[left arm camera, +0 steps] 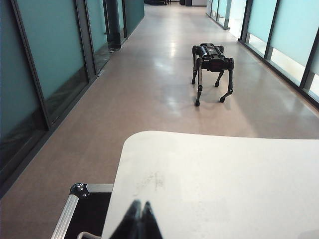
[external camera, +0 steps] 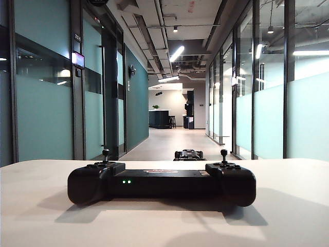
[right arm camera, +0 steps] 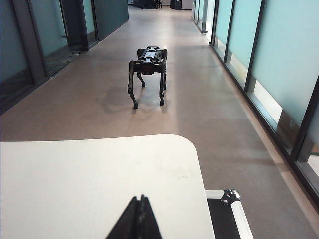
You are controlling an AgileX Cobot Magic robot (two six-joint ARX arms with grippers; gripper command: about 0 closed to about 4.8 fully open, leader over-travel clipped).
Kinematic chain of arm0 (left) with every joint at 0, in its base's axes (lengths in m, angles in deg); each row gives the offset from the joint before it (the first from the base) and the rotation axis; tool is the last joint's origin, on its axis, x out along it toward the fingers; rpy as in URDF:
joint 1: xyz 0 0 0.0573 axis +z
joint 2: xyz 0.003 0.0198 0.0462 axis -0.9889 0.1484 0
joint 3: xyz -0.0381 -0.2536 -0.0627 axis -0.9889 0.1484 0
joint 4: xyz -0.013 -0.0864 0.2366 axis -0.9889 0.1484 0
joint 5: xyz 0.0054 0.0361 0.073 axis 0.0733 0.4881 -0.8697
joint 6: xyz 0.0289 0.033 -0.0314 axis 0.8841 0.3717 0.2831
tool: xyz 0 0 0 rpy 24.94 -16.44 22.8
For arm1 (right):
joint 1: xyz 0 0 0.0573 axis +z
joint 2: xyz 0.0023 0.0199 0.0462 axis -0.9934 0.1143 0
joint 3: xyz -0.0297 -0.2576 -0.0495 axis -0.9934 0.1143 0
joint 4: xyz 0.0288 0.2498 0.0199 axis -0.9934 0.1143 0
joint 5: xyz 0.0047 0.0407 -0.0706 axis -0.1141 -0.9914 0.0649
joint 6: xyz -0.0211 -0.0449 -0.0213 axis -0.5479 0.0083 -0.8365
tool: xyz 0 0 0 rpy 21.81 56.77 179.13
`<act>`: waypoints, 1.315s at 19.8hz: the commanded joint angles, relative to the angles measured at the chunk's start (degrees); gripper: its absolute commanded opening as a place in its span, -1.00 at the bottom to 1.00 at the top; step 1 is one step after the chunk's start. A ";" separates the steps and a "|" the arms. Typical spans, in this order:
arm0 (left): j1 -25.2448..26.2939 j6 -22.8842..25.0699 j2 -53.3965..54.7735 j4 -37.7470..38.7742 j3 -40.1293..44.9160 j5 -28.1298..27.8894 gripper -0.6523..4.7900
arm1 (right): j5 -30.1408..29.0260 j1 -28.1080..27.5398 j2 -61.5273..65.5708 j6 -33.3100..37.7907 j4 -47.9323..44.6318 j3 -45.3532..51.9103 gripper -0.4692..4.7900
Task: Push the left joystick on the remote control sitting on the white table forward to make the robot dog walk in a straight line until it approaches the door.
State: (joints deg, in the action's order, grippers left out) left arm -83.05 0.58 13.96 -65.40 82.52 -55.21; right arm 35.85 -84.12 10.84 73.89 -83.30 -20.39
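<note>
Remote control [external camera: 161, 182] only in exterior view.

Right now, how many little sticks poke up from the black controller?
2. One thumbstick rises from the left end of the remote control on the white table; the other thumbstick rises from its right end. Neither wrist view shows the controller.

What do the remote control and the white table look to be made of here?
Remote control: likely moulded plastic, matte black, with soft highlights on its rounded ends. White table: smooth white top, possibly laminate or painted board, with a faint even sheen; the core material cannot be told.
</note>
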 commanded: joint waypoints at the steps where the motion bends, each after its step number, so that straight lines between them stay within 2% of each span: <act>1: 0.00 0.26 0.02 -0.31 -0.17 0.02 -0.77 | 0.00 0.04 -0.20 0.07 -1.07 0.28 -0.82; 7: 0.00 0.70 0.02 -0.85 -0.17 -0.33 -0.78 | 0.00 0.11 -0.20 0.07 -1.70 0.28 -0.82; 11: -0.02 0.94 0.02 -4.98 -0.37 -2.64 -0.78 | 0.00 0.11 -0.20 0.09 -4.83 -1.22 -0.83; 13: -0.02 0.92 0.04 -5.70 -1.20 -2.60 -0.78 | 0.00 0.11 -0.20 2.95 -4.81 -3.89 -0.83; 15: -0.09 0.70 0.04 -4.33 -3.37 -2.36 -0.78 | 0.00 0.11 0.13 3.72 -4.66 -6.88 -0.83; 17: -0.09 -1.44 0.09 -4.17 -5.68 -2.34 -0.78 | -0.24 0.11 0.48 3.74 -3.15 -9.92 -0.83; 21: -0.09 -4.24 4.48 -0.87 -12.44 2.91 -0.78 | -0.96 0.15 2.10 4.52 0.98 -16.66 -0.83; 26: -0.83 -4.22 15.06 0.15 -21.31 4.81 -0.78 | -7.06 0.15 8.61 4.52 7.19 -24.33 -0.83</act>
State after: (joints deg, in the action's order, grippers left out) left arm -83.44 -3.53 27.70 -65.03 62.59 -51.04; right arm 29.86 -83.97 18.55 78.30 -76.66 -43.25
